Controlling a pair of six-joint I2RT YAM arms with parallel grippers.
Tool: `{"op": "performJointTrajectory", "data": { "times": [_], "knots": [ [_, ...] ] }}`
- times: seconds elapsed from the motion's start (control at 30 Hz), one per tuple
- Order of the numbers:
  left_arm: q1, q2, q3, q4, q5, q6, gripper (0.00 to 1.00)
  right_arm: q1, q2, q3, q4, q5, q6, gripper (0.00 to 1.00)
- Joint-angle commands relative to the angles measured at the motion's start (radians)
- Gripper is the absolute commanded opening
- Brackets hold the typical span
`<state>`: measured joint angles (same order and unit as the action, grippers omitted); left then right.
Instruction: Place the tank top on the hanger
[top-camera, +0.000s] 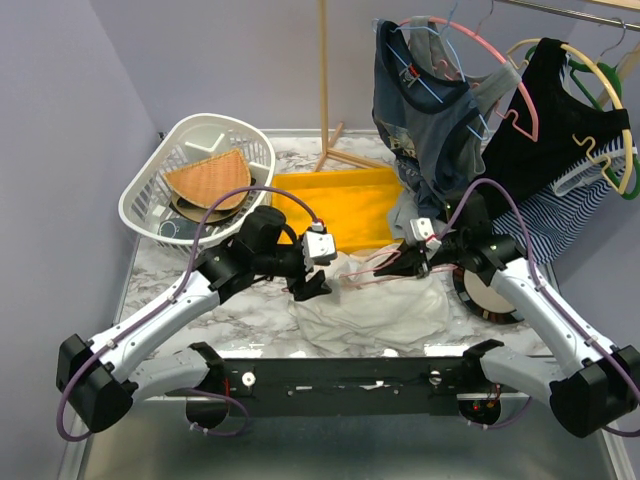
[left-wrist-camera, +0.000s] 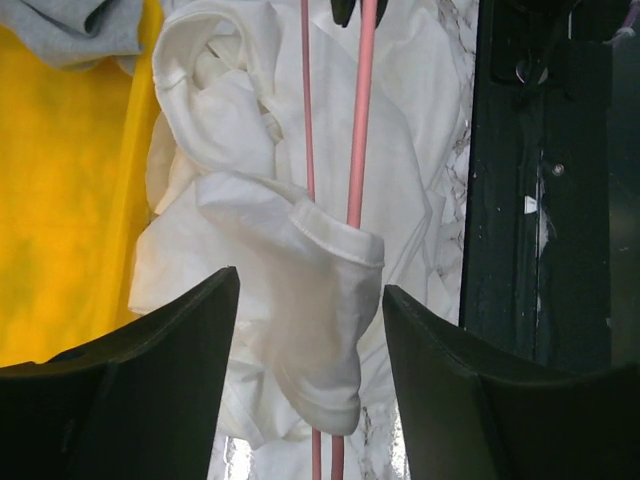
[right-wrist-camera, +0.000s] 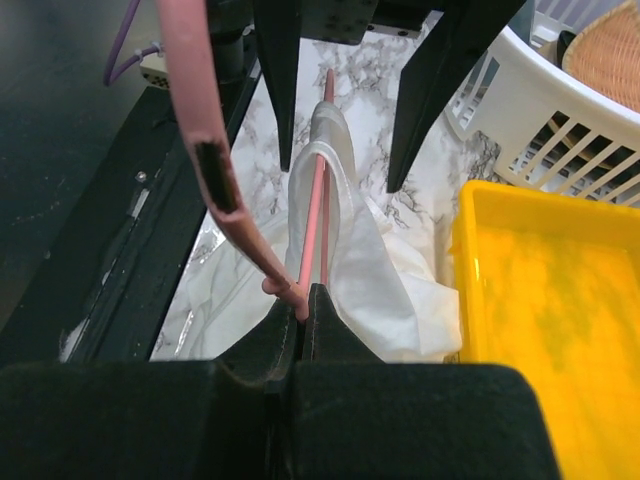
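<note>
The off-white tank top (top-camera: 375, 312) lies crumpled on the marble table between my arms. The slim pink wire hanger (top-camera: 368, 276) is held level just above it. My right gripper (top-camera: 397, 264) is shut on the hanger (right-wrist-camera: 322, 215) at its neck, its fingertips (right-wrist-camera: 303, 300) pinching the wire just below the hook (right-wrist-camera: 200, 120). A fold of the tank top (left-wrist-camera: 320, 290) drapes over the hanger's far end (left-wrist-camera: 358, 130). My left gripper (top-camera: 316, 278) is open, its jaws (left-wrist-camera: 310, 290) on either side of that fold without closing on it.
A yellow tray (top-camera: 335, 200) lies behind the tank top. A white laundry basket (top-camera: 140, 205) stands at the back left. A blue-grey shirt (top-camera: 420, 110) and a black top (top-camera: 550, 130) hang on larger hangers at the back right. A black rail (top-camera: 350, 378) runs along the near edge.
</note>
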<state>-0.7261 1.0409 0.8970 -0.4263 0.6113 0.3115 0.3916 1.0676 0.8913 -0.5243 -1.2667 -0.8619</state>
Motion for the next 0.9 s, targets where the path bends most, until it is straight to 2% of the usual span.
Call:
{"op": "performJointTrajectory", "data": {
  "times": [0.0, 0.03, 0.13, 0.17, 0.2, 0.23, 0.27, 0.33, 0.37, 0.47, 0.6, 0.67, 0.87],
  "knots": [
    [-0.053, 0.033, 0.008, 0.034, -0.01, 0.035, 0.67, 0.004, 0.018, -0.009, -0.02, -0.019, -0.037, 0.01],
    [-0.062, 0.05, 0.005, 0.035, -0.024, 0.034, 0.66, 0.004, 0.023, -0.009, -0.02, -0.023, -0.037, 0.01],
    [-0.088, 0.074, 0.002, 0.034, -0.085, 0.034, 0.46, 0.004, 0.034, -0.009, -0.019, -0.034, -0.034, 0.01],
    [-0.09, 0.077, -0.001, 0.032, -0.096, 0.031, 0.33, 0.004, 0.037, -0.011, -0.017, -0.034, -0.031, 0.01],
    [-0.09, 0.076, -0.007, 0.035, -0.135, 0.029, 0.0, 0.004, 0.038, -0.012, -0.007, -0.034, -0.016, 0.01],
    [-0.088, 0.061, -0.015, 0.047, -0.157, 0.021, 0.0, 0.004, 0.04, -0.015, 0.006, -0.031, 0.003, 0.01],
    [-0.087, 0.05, -0.024, 0.047, -0.175, 0.02, 0.0, 0.004, 0.037, -0.018, 0.023, -0.011, 0.03, 0.08],
    [-0.087, 0.01, -0.059, 0.072, -0.253, 0.015, 0.0, 0.0, 0.028, -0.017, 0.073, 0.016, 0.112, 0.29],
    [-0.082, -0.004, -0.075, 0.086, -0.28, 0.005, 0.0, -0.019, 0.009, -0.011, 0.087, 0.054, 0.142, 0.47],
    [-0.064, -0.045, -0.109, 0.123, -0.311, -0.044, 0.0, -0.095, -0.03, 0.02, 0.141, 0.146, 0.28, 0.66],
    [-0.003, -0.056, -0.099, 0.126, -0.3, -0.104, 0.0, -0.256, -0.133, 0.017, 0.269, 0.217, 0.557, 0.78],
    [0.017, -0.061, -0.095, 0.135, -0.285, -0.13, 0.0, -0.33, -0.164, -0.024, 0.305, 0.278, 0.639, 0.83],
    [0.063, -0.097, -0.105, 0.181, -0.306, -0.179, 0.0, -0.35, -0.175, -0.176, 0.362, 0.398, 0.77, 0.86]
  ]
}}
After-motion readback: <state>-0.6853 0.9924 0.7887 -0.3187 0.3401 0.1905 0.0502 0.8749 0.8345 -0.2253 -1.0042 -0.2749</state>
